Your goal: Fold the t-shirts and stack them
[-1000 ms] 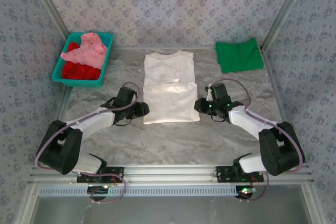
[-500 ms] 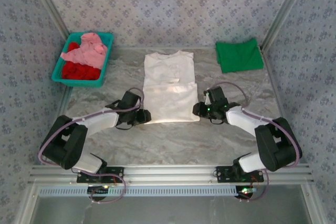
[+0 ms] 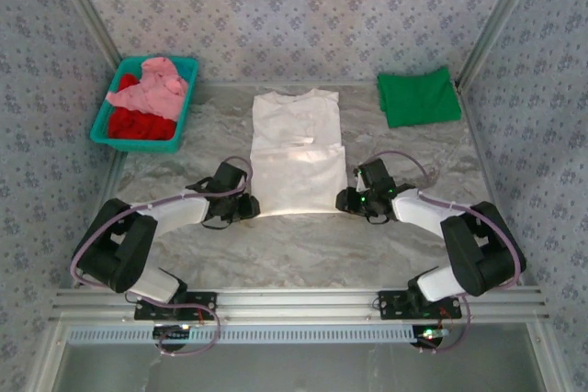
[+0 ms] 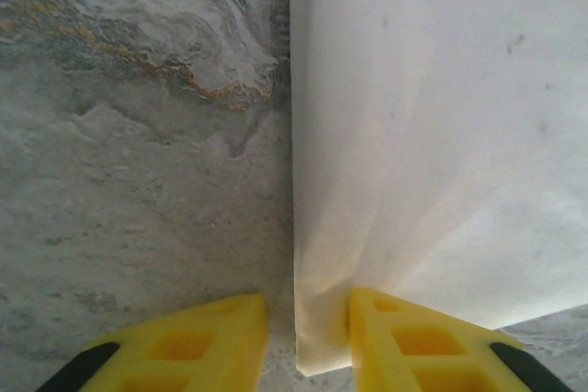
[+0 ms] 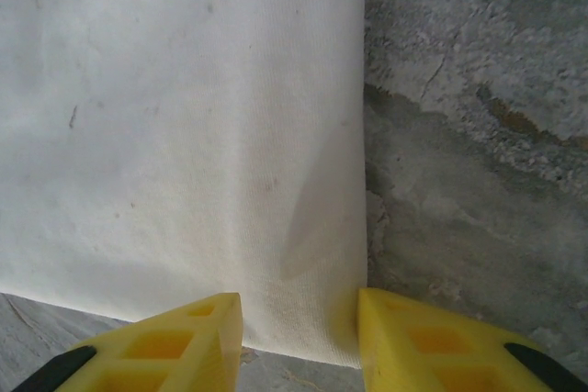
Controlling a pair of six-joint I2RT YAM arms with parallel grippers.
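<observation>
Top external view: a large cream-white cloth t-shirt (image 3: 296, 149) lies flat in the middle of the grey marbled table (image 3: 303, 250), its neck toward the far edge and a doubled panel covering its near half. A folded plain green cloth t-shirt (image 3: 418, 96) lies at the far right corner. At the far left corner stands a teal plastic basket (image 3: 99, 126) holding a crumpled pink cloth shirt (image 3: 152, 87) on top of a red cloth shirt (image 3: 138, 126).

Both arms reach inward, low over the table. The left hand (image 3: 250, 206) sits at the near left corner of the cream-white t-shirt and the right hand (image 3: 342, 199) at its near right corner.

Left wrist view: the yellow fingers (image 4: 211, 337) stand a narrow way apart and straddle the shirt's corner. The cloth edge runs straight away from the hand, and a thin strip of bare table shows between the left finger and that edge, so nothing is clamped.

Right wrist view: the yellow fingers (image 5: 184, 337) are likewise narrowly parted around the other corner. The cloth lies smooth and unbunched across the gap between them, its side edge just beside the right finger, with bare table beyond it.
</observation>
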